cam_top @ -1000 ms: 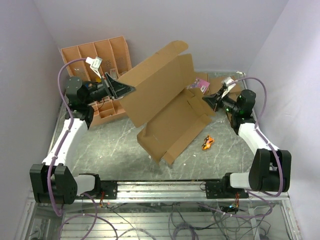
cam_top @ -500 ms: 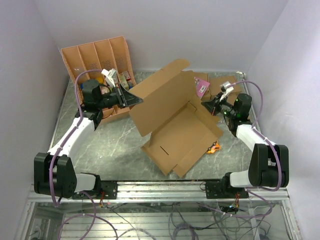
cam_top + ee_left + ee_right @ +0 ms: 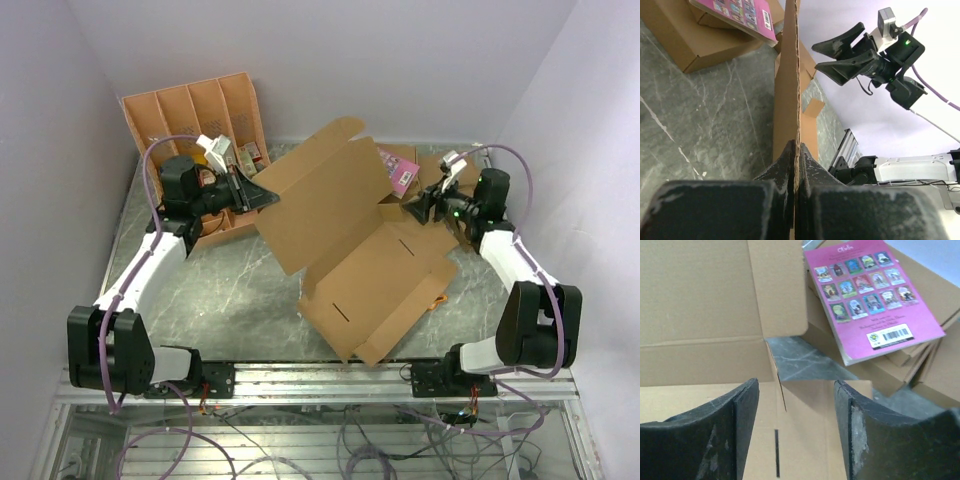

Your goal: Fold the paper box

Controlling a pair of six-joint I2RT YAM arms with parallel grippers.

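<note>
Top external: clamps paper box [image 3: 330, 205] raised flap in left tool [image 3: 266, 199]; hangs right tool [image 3: 420, 206] agape, empty, just rightward.

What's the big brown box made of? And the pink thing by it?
The paper box looks like plain matte corrugated cardboard; its cut edge looks layered. The pink booklet seems to be smooth printed paper, with small pictures and a barcode.
</note>
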